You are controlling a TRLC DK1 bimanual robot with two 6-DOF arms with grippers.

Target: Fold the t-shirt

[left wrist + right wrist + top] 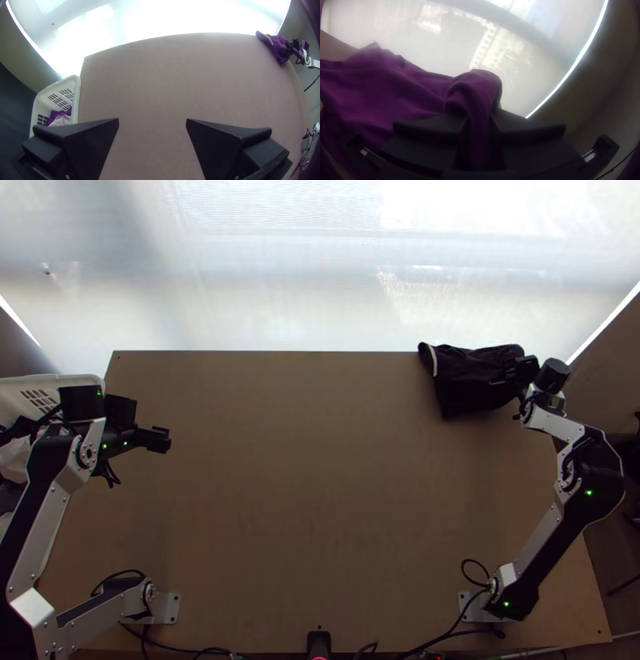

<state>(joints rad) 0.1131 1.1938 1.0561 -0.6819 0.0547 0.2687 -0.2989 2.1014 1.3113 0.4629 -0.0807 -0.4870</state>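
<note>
The dark t-shirt (472, 376) lies bunched at the table's far right corner, a pale-edged part at its left end. At its right side is my right gripper (509, 376). In the right wrist view the shirt (386, 90) looks purple, and a fold of it is pinched between the fingers of my right gripper (478, 123). My left gripper (166, 439) is over the table's left part, away from the shirt. In the left wrist view my left gripper (152, 123) stands open, with bare table between its fingers; the shirt (278, 46) lies far off beside the right arm.
A white basket (77, 100) with purple and pale cloth in it stands against the table's left edge. The wooden table (320, 460) stretches between the arms. Cables (448, 638) run along its near edge, and a bright window lies beyond the far edge.
</note>
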